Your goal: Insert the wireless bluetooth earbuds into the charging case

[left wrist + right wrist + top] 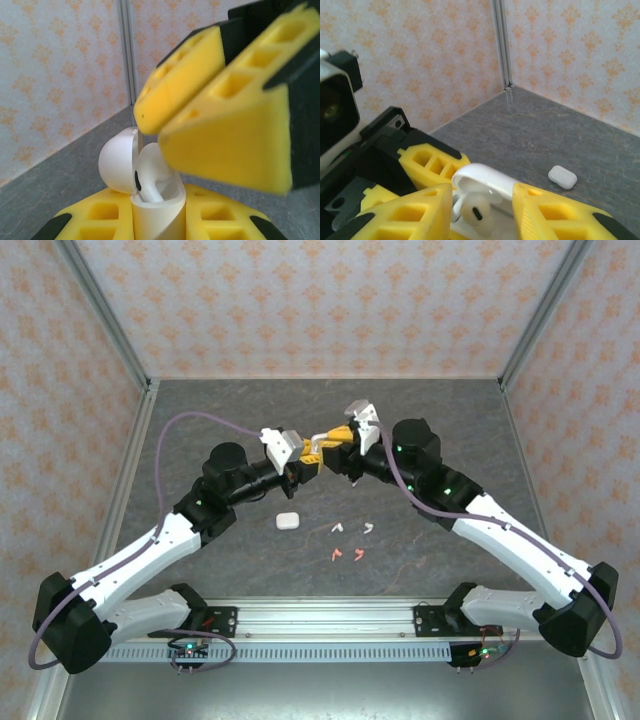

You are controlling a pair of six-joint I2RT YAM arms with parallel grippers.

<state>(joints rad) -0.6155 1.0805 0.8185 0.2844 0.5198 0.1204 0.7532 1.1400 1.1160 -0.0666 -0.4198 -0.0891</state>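
My left gripper is shut on the white charging case, which stands upright with its lid swung open. One white earbud sits head-up in the case. My right gripper hovers over it, open, its yellow fingers either side of that earbud with a gap on the right. In the top view both grippers meet mid-table, left and right. Two white earbuds and two coral-pink ones lie loose on the table nearer the bases.
A second white case, closed, lies on the grey table left of the loose buds; it also appears in the right wrist view. Patterned walls and metal corner posts enclose the table.
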